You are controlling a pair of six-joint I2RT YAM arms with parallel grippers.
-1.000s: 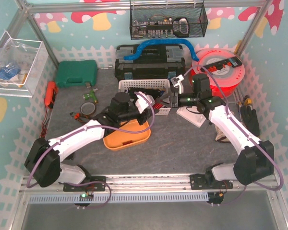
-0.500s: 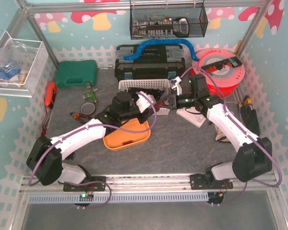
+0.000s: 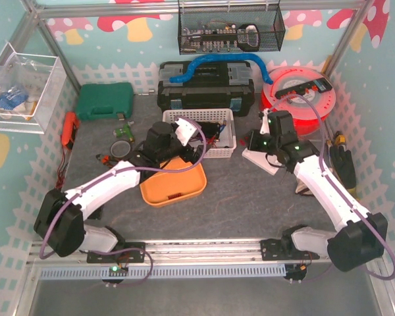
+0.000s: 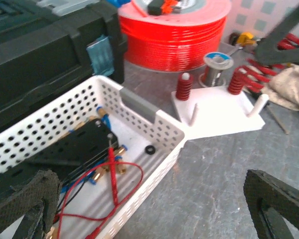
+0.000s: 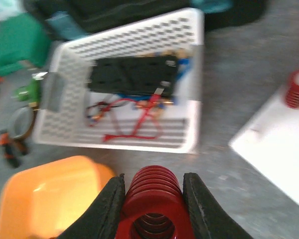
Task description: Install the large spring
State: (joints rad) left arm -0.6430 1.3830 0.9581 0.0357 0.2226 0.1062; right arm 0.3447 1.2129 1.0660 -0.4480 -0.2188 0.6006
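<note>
Grey table (image 3: 250,204), top view: you're in the carry step. Your right gripper (image 3: 255,140) hangs just left of the white peg plate (image 3: 266,163), between it and the white basket (image 3: 220,150). The right arm reaches forward with a bent elbow, wrist turned toward the plate. Your left gripper (image 3: 184,131) is well left of the plate, over the basket, with its forearm angled up from the base.

Left wrist view: the left gripper (image 4: 149,209) has its fingers spread wide and holds nothing. The plate (image 4: 219,112) lies just right of the basket (image 4: 164,130), at its corner. Whether they touch, I can't tell. Two red springs (image 4: 183,89) sit on the plate's far pegs, and two near pegs (image 4: 193,113) are bare.

Right wrist view: the right gripper (image 5: 153,180) pinches the large spring (image 5: 152,199) by its sides, bore toward the camera. The plate (image 5: 274,149) is off to the right, so the spring isn't over it.

Next move, my read: swing right over a bare peg, line the bore up with it, lower, then release. I can't tell which peg takes it.
</note>
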